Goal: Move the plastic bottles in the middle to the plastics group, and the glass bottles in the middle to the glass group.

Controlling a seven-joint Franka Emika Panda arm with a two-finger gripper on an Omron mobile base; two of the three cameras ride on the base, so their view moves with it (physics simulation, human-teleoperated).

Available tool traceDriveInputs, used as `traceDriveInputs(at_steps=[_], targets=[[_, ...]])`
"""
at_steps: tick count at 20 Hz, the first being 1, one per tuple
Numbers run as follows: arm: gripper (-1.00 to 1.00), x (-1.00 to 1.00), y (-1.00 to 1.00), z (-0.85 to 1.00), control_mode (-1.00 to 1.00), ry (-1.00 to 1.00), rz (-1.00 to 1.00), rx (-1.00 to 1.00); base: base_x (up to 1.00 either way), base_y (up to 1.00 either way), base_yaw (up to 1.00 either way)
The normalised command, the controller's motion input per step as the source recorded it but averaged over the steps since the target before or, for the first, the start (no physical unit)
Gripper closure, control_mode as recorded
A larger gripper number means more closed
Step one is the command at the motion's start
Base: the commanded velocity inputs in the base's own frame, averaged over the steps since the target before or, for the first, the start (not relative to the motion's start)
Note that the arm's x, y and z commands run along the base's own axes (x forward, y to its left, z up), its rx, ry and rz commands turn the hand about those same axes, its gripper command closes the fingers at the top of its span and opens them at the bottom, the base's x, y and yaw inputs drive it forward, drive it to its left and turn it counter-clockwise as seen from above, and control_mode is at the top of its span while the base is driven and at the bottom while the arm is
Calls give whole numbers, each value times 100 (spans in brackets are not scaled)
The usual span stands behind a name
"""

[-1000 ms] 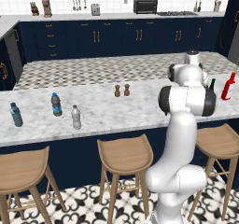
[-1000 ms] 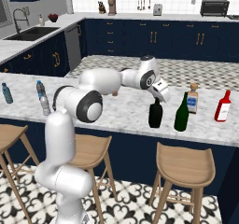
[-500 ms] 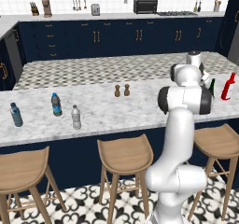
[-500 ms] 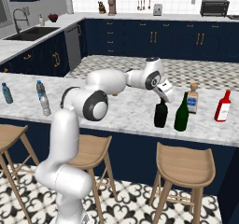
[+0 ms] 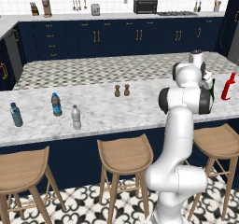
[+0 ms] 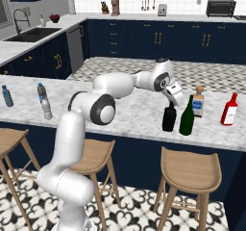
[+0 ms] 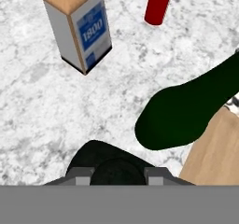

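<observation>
Gripper: one, seen from the right base camera at, directly over the neck of the black bottle; in the hand view its two finger tips flank the bottle's top, jaws narrow and closed on the neck
Black bottle: one, squat and square, standing upright on the counter just left of the green bottle
Green wine bottle: one, tall and slim, upright, just beside the black bottle and in front of the square bottle
Square clear bottle: one, white-blue label, brown stopper; it stands behind the green bottle and apart from it
Red bottle: one, slim, at the right end of the counter, near the square bottle
Blue-labelled water bottles: two, the dark-capped one and the bluish one, both at the left end of the counter
Plain water bottle: one, greyish with a pale cap, just right of the dark-capped bottle and well apart from the glass at the far end
Brown shakers: two, side by side mid-counter
Counter: one marble island
Stools: three wooden along its near side
</observation>
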Motion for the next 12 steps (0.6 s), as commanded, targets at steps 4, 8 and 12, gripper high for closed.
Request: traceDriveInputs(at_steps=[4,8,12], targets=[[100,0,0,-23,-100,2,-2,0,0,0,0],[100,0,0,-12,-100,0,-1,0,0,0,0],[100,0,0,0,-100,0,0,0,0,0,0]])
